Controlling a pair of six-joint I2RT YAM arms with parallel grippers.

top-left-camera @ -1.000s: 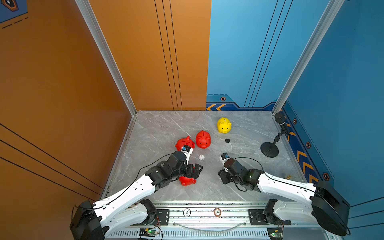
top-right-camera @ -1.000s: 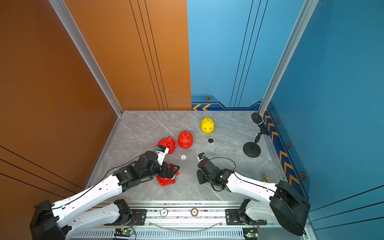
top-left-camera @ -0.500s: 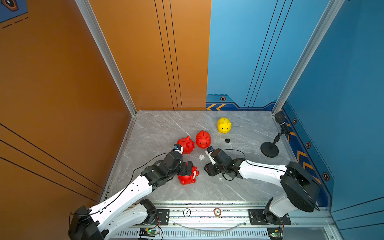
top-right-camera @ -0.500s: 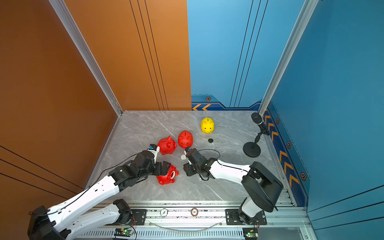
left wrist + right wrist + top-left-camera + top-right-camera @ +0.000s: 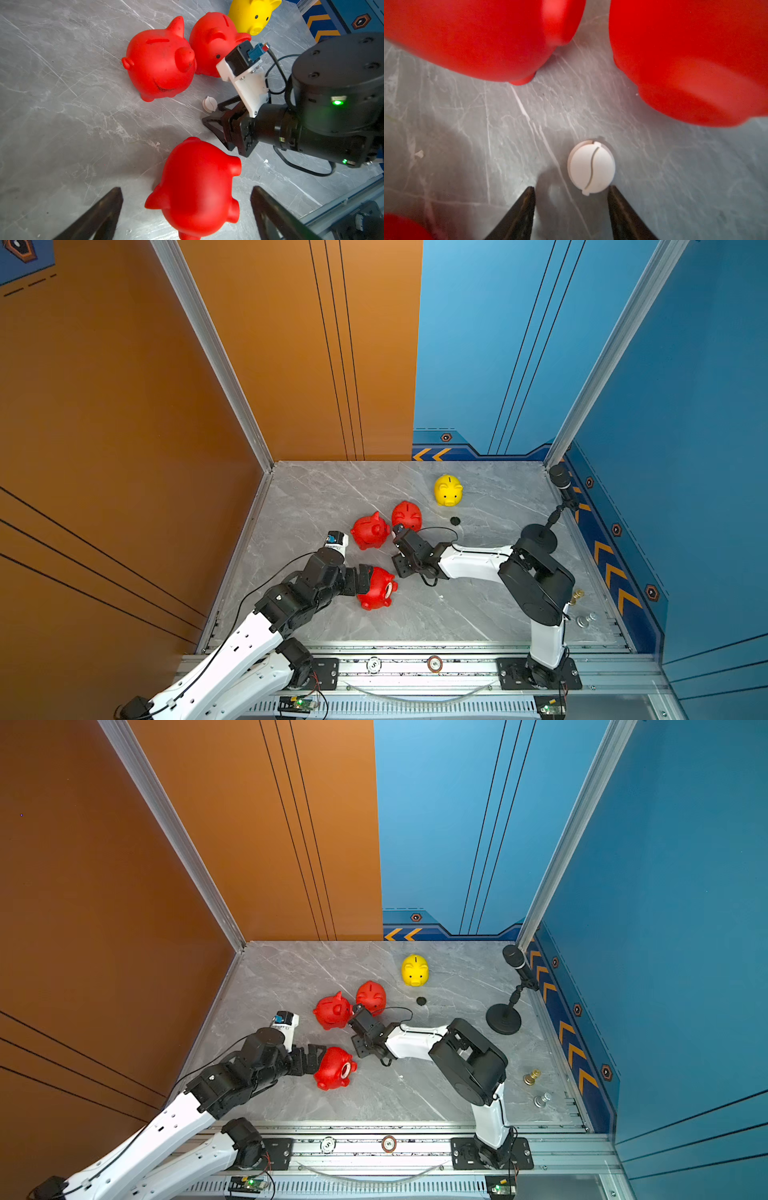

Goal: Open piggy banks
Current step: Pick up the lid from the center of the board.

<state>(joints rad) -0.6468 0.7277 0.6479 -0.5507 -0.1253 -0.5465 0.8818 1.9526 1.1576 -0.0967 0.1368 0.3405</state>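
Our left gripper [image 5: 187, 190] has its jaws spread wide, 1 on each side of the front red pig [image 5: 197, 187], with a gap on both sides, so nothing is pinched yet. We read this as a bracing position: closing there would steady the pig while its belly faces the other arm. That pig lies tipped on its side on the table [image 5: 311, 506], near the front edge.

Our right gripper [image 5: 571, 188] is low over the table with its jaws partly apart and empty. A white plug [image 5: 591, 167] lies flat just ahead of its fingertips, closer to 1 finger than the other. We judge it either let go there or about to be picked up; we cannot tell which.

The other 2 red pigs [image 5: 370, 532] [image 5: 407, 515] stand upright side by side just beyond that gripper. The yellow pig [image 5: 448, 490] stands farther back, with a black plug [image 5: 456, 521] loose in front of it.

In both top views the right wrist hides the white plug. The front pig's belly shows a pale ring [image 5: 344, 1072], and we cannot make out whether that is an open hole or a plug in place. The undersides of the 3 upright pigs are hidden.
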